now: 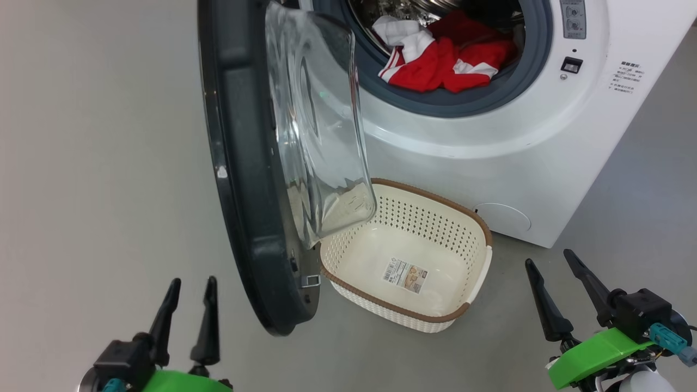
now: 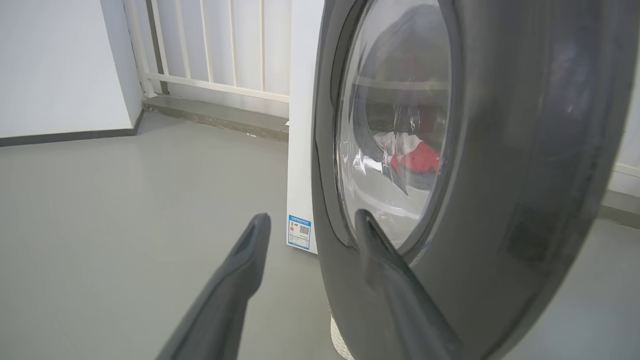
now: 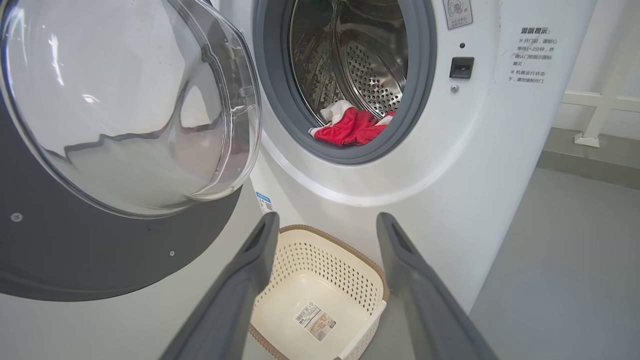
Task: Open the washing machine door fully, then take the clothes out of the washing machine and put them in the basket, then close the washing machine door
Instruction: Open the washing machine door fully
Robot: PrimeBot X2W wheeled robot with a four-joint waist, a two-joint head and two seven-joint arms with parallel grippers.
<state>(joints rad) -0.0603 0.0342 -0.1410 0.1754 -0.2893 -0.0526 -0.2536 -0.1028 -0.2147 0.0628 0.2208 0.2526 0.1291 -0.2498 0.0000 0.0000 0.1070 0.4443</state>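
Fingers (image 1: 165,316) of the left gripper (image 1: 193,279) stood apart at the lower left and held nothing. They were near the outer side of the washing machine door (image 1: 239,163), which stood wide open. The door's clear glass bowl (image 1: 316,136) bulged out over the left end of the basket (image 1: 435,198). The basket sat on the grey floor (image 1: 81,136) just in front of the washing machine (image 1: 490,136), with a paper label (image 1: 405,275) on its bottom. Above it, the red and white clothes (image 1: 452,65) lay in a small heap at the front of the steel drum (image 3: 370,75), partly on the grey rubber ring (image 1: 463,103). At the lower right, the right gripper (image 1: 548,257) was spread wide too, with nothing in it, apart from the basket.
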